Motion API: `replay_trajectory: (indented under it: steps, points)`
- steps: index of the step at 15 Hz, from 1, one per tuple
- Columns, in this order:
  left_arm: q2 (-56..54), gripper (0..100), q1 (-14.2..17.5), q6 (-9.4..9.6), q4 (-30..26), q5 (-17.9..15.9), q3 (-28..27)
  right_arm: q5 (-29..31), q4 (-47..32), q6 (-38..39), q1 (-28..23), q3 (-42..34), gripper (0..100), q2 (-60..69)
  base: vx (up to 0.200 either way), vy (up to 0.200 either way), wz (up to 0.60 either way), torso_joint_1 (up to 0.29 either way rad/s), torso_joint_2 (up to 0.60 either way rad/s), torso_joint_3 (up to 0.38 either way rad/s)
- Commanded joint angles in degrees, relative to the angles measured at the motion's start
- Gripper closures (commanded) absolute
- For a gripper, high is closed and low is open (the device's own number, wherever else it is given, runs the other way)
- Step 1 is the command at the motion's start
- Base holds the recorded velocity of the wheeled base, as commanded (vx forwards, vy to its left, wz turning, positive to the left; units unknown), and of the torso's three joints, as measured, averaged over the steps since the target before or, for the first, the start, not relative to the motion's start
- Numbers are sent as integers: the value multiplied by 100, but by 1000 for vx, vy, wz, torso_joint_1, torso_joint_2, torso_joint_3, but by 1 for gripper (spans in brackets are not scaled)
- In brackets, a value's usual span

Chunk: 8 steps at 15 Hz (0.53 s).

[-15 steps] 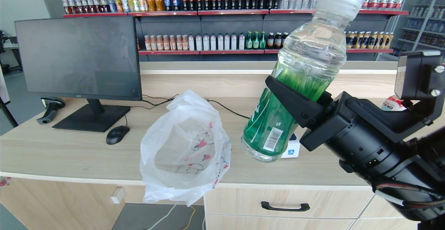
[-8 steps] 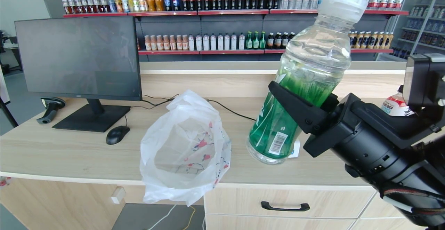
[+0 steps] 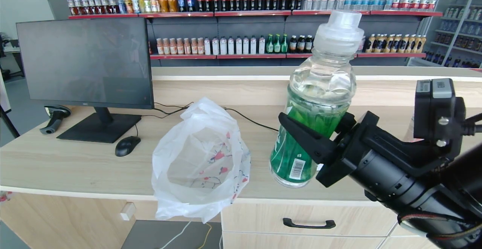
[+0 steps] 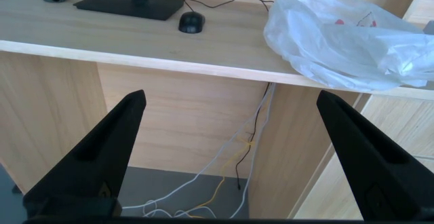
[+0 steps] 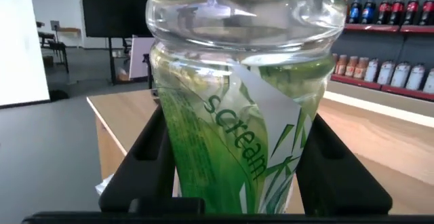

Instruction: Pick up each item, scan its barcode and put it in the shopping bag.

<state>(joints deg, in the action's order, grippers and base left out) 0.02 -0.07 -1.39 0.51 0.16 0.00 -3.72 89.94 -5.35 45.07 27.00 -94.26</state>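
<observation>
Stretching beneath the right pincer and well off to its left, the pale wooden counter carries everything on show. Far beyond the pincer, the drink shelves run across the back wall. The dark monitor stands on the counter well to the pincer's left.

The shopping bag, white plastic with its mouth open upward, sits just left of the right pincer at the counter's front edge, its lower part hanging over that edge. It does not touch the bottle.

The right pincer is clamped on the bottle, one finger on each side of the green-labelled middle. The bottle is close to upright, its white cap leaning slightly to the right, with the clear shoulder and cap above the fingers and the base below them. The base is well clear of the counter near the front edge.

The left pincer hangs about level with the counter top, facing the cupboard front. Its fingers are spread wide with nothing between them, and the bag bulges above and to one side of it.

A black mouse lies left of the bag, and a handheld scanner lies beyond the monitor's foot, farthest from the right pincer. The barcode sits on the label's lower part, just below the near finger, facing the head camera.
</observation>
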Motion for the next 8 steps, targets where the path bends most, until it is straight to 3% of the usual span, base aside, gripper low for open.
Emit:
replay_trajectory:
  steps: [1,6,8]
  points:
    - [-2,0,-1,-2,2,2,0,3,6,-713,-77,95,100,-392,0,0,0,0,0,0]
    - [-2,0,-1,-2,2,2,0,-32,6,-2181,-235,842,100,-972,0,0,0,0,0,0]
    - [-2,0,-1,-2,2,2,0,-349,6,-2629,-350,1202,100,-1218,0,0,0,0,0,0]
